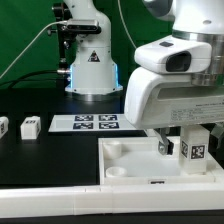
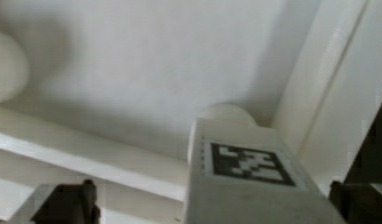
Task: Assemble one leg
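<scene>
Pincer point(image 1: 184, 147) around leg point(image 1: 194, 148), its only labels black-and-white tags.

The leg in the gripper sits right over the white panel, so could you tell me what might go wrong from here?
1. The leg stands upright at the round corner socket, but it could tip if it isn't seated.
2. In the wrist view a long stretch of the leg shows beyond the fingers, so the grip may be shallow and slip.

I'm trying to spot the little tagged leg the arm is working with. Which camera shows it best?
The wrist view: the leg is at the lower middle of the frame, tag facing the camera. The exterior view shows it small, partly hidden beneath the gripper over the white panel.
</scene>
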`<state>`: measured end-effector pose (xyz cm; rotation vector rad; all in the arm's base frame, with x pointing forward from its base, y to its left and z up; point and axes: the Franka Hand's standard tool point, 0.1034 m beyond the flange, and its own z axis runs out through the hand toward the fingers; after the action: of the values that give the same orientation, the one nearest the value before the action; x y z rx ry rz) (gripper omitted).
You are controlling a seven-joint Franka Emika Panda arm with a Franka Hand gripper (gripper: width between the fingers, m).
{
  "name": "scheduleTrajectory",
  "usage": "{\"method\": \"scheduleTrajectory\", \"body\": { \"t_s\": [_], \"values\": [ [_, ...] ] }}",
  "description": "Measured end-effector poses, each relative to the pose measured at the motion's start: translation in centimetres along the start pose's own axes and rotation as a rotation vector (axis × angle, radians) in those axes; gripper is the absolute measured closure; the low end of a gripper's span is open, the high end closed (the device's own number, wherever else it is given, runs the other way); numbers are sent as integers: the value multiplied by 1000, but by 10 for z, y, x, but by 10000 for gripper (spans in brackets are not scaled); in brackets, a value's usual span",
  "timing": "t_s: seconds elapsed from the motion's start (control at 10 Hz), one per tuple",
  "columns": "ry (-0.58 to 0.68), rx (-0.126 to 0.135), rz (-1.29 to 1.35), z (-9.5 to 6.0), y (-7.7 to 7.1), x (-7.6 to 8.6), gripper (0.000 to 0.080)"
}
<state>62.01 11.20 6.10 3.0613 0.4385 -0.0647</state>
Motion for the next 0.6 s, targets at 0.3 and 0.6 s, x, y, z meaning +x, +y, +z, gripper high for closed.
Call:
{"method": "scheduleTrajectory", "body": {
  "t_s": [0.3,0.6],
  "values": [
    [0,0,1,0,1,0,398],
    [0,0,2,0,1,0,512]
  ]
}}
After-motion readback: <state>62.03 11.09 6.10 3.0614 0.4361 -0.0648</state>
